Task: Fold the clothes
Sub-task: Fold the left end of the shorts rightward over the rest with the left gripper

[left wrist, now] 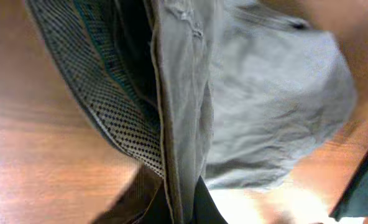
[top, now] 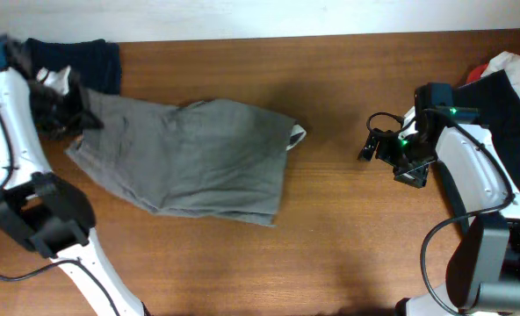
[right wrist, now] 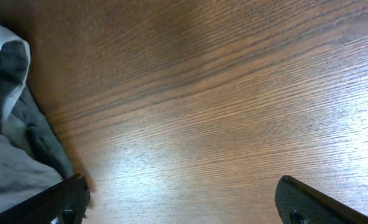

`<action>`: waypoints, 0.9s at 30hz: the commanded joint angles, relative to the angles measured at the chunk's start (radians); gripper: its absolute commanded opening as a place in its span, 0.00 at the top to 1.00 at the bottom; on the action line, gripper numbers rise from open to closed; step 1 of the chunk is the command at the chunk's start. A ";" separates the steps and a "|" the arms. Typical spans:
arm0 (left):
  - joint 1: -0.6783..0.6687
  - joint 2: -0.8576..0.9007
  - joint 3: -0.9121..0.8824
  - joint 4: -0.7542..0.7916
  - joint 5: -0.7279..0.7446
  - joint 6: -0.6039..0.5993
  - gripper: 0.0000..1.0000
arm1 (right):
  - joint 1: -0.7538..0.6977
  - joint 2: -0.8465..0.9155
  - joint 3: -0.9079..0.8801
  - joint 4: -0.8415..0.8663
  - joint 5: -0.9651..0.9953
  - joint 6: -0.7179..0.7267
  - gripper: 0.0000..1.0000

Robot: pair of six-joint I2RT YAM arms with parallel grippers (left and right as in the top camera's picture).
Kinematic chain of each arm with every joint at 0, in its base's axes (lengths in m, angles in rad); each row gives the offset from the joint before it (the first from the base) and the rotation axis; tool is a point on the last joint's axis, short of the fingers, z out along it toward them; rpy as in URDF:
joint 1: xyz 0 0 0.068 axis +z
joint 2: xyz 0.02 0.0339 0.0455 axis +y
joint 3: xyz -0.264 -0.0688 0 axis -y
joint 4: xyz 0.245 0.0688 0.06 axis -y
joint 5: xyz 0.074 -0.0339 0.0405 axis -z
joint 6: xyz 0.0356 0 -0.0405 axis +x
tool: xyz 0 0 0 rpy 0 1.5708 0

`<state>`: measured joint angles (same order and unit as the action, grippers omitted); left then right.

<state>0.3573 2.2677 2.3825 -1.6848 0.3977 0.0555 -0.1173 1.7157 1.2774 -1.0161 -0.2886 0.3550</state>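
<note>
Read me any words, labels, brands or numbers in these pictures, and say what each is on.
No readable text anywhere.
The grey-olive shorts show no label or print.
Their waistband lining carries a dotted weave, not letters.
The wooden table is unmarked.

Bare table [top: 348, 228] btwn shorts [top: 198, 158] & right claw [right wrist: 181, 186]; black garment [top: 516, 123] far right.
</note>
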 commanded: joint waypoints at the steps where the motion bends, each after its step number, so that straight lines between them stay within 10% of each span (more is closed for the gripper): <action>1: -0.132 -0.131 0.042 -0.003 -0.013 -0.023 1.00 | -0.008 -0.003 0.004 0.000 0.012 -0.006 0.01; 13: -0.669 -0.172 -0.177 0.098 -0.073 -0.006 1.00 | -0.008 -0.003 0.004 0.000 0.012 -0.006 0.01; 27: -0.636 -0.420 -0.008 0.005 -0.447 -0.145 0.99 | -0.008 -0.003 0.004 0.000 0.012 -0.006 0.02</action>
<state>-0.2779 1.8988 2.3547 -1.6806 -0.0109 -0.0727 -0.1173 1.7157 1.2774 -1.0164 -0.2886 0.3550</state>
